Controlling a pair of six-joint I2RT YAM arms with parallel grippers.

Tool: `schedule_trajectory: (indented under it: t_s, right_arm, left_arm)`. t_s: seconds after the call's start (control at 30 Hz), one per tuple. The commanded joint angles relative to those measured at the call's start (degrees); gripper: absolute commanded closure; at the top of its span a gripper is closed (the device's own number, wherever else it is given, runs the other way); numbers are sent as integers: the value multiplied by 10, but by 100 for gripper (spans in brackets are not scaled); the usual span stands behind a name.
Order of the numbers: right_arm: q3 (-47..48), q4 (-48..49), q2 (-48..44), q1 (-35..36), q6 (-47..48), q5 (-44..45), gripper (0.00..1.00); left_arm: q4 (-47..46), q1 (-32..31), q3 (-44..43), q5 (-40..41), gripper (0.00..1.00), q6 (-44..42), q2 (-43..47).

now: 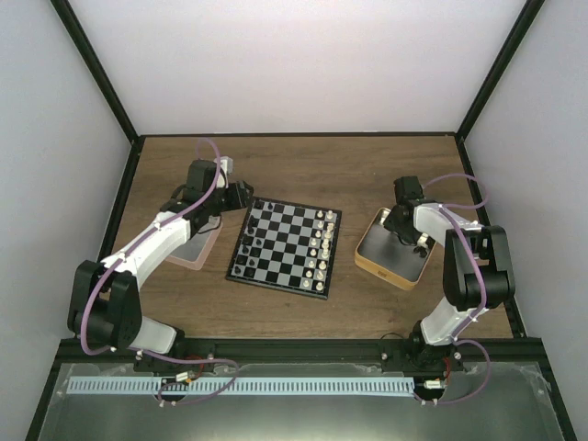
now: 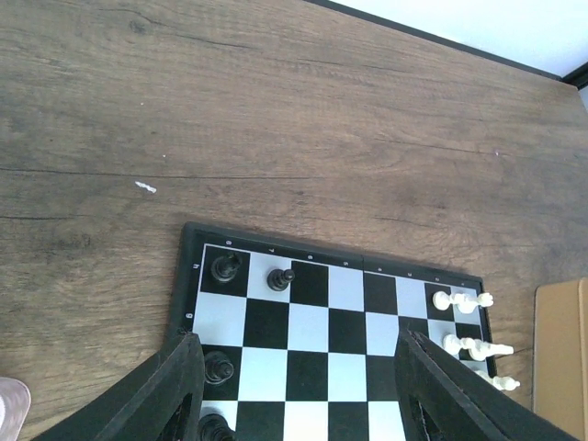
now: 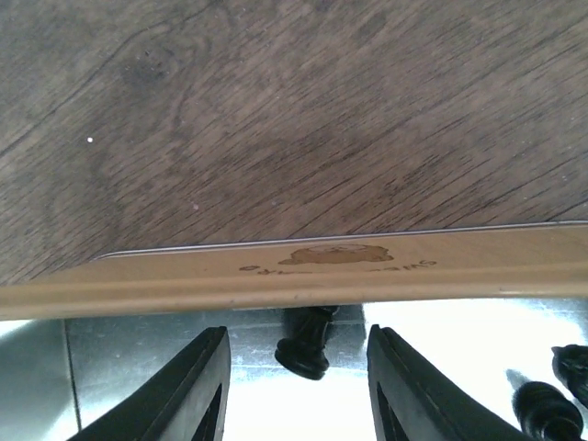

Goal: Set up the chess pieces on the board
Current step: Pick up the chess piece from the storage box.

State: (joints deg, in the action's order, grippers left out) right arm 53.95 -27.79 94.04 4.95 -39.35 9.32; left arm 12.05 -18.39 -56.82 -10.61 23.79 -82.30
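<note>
The board (image 1: 278, 284) lies mid-table, with black chess pieces (image 1: 246, 248) along its left side and white ones along its right. In the left wrist view the board (image 2: 349, 326) shows black pieces (image 2: 223, 266) at its far-left corner. My left gripper (image 1: 241, 196) hovers over the board's far-left corner, open and empty (image 2: 294, 395). My right gripper (image 1: 405, 231) is open down inside the tan tray (image 1: 372, 254). In the right wrist view a black piece (image 3: 306, 344) lies on its side between the open fingers (image 3: 296, 386), untouched, against the tray wall (image 3: 294, 276).
A pink-rimmed clear box (image 1: 195, 254) sits left of the board under the left arm. More black pieces (image 3: 562, 397) lie at the right inside the tray. White pieces (image 2: 464, 299) stand at the board's right edge. Black frame rails bound the table.
</note>
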Motion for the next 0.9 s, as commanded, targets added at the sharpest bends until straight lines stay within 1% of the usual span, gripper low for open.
schedule_trajectory:
  t_s: [0.0,0.27,0.43,0.5,0.57,0.63,0.77,0.8,0.87]
  right_arm:
    - [12,2,10,-3,-6,20,60]
    - [-22,-20,-2,0,4,39,69]
    - [-39,-7,-3,0,20,46,76]
    - [-38,-4,1,0,22,44,82]
    - [-39,1,2,0,22,41,85]
    - [-40,7,1,0,27,41,86]
    - [-44,16,-7,0,38,46,86]
    - [-45,17,-9,0,41,46,83]
    - [-47,18,-9,0,43,49,73]
  left_arm:
    - [-16,3,7,0,41,-1,14]
    - [-18,4,7,-2,41,0,11]
    - [-23,4,9,-7,41,2,10]
    - [-23,4,10,-8,41,3,10]
    - [-22,4,10,-6,41,3,11]
    - [-22,4,11,-6,41,3,12]
    - [-25,4,11,-12,41,3,11]
    - [-25,4,11,-13,41,3,11]
    - [-26,4,11,-16,41,4,11]
